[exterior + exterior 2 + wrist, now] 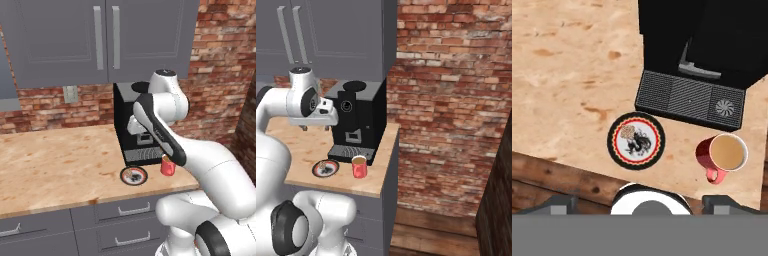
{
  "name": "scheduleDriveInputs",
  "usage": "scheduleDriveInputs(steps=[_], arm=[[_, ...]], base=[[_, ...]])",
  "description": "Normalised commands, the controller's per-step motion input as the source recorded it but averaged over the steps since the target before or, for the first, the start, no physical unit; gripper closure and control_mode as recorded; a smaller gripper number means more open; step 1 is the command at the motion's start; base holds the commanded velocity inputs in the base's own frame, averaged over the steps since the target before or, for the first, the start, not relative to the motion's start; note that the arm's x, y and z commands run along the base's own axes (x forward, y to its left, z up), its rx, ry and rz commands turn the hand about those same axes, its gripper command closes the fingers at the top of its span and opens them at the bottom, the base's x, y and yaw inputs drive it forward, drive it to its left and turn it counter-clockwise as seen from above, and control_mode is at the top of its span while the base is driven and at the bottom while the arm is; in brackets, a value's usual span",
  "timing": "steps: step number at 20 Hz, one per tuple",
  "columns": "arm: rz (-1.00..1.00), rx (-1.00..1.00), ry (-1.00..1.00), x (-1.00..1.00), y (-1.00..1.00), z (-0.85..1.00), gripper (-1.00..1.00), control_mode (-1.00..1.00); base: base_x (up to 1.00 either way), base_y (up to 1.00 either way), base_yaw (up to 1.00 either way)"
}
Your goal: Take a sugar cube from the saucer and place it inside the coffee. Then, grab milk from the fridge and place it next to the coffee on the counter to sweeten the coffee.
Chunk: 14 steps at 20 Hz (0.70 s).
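1. Hovering high above the tan wood-look worktop, the claw stands spread and empty.
2. Red cylindrical mug of coffee sits just right of the round red-rimmed saucer, both below the claw.

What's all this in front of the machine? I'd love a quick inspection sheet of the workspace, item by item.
Surface: tan wood-look counter, grey drawers below.
Job's things: saucer near the front edge, a sugar cube on it; red coffee apart from the saucer, upright, filled with brown liquid. Milk and fridge: nothing seen.
Clutter: black coffee machine behind both, its drip tray close to them.
Grippers: gripper raised above the counter, jaws wide open, holding nothing.
Cables: nothing seen.
Surroundings: grey wall cabinets, brick wall.
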Motion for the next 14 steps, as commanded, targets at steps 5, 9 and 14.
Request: scheduleDriveInputs(steps=[5,9,14], arm=[[0.03,-0.01,0.19,0.00,0.42,-0.89,-1.00,-1.00],[0.00,-0.02,0.17,0.00,0.28,-1.00,-1.00,-1.00],[0.00,0.00,0.01,0.00,0.06,-1.00,-1.00,-1.00]], base=[[0.00,0.00,0.00],[0.00,0.00,0.00],[0.00,0.00,0.00]])
